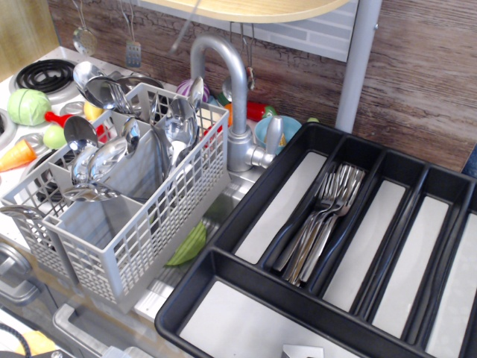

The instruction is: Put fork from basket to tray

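Hanging slantwise just under the top edge, over the wood-grain back wall, is a thin, blurred silver streak that looks like the fork (185, 27). It is too smeared to make out tines or handle. The pincer does not show in this view, so I cannot tell whether it is clenched on the fork or released. With it out of frame, places can only be given from the streak.

Below the streak and a little to its left, the basket (149, 224) stands on the worktop. Its far compartments are crowded with upright spoons (179, 127), bowls up, and its nearest compartment looks bare. The streak is well clear of the basket's rim and touches nothing in it.

Just right of the streak's lower end rises the curved grey faucet (235, 97). Lower and well to the right lies the tray (298, 292), its corner close beside the basket. A bundle of forks (320, 224) rests in the second of its long compartments. The other long compartments show bare pale floors.

A green toy piece (188, 245) lies between the basket and the tray. Far to the left are a toy cabbage (28, 106), a toy carrot (16, 155) and a stove burner (43, 73).
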You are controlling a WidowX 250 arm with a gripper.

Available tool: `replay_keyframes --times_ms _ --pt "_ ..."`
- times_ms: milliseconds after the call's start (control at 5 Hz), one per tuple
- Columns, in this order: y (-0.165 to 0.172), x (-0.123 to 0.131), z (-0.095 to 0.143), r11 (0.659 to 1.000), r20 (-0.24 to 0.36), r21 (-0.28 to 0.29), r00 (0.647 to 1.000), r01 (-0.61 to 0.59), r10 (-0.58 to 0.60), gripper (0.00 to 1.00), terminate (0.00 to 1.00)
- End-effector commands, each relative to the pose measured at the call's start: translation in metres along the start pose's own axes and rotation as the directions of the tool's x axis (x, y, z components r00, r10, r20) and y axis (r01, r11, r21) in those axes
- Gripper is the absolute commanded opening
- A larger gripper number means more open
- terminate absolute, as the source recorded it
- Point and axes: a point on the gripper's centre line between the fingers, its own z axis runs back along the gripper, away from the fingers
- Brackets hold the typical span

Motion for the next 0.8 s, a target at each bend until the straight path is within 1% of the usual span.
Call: replay_keyframes --times_ms 0,200,400,600 --pt "-0.048 -0.007 0.012 0.986 0.071 -0.132 0.991 -0.103 0.113 0.0 0.0" --pt "-0.076 -0.013 0.006 0.963 0.022 -0.196 0.982 -0.182 0.19 0.0 0.0" --pt "-0.094 -0.021 -0.006 0.935 0.019 -0.223 0.958 -0.275 0.286 0.0 0.0" --pt "-0.105 -0.027 -0.017 0.888 -0.016 -0.306 0.934 -0.343 0.356 0.0 0.0"
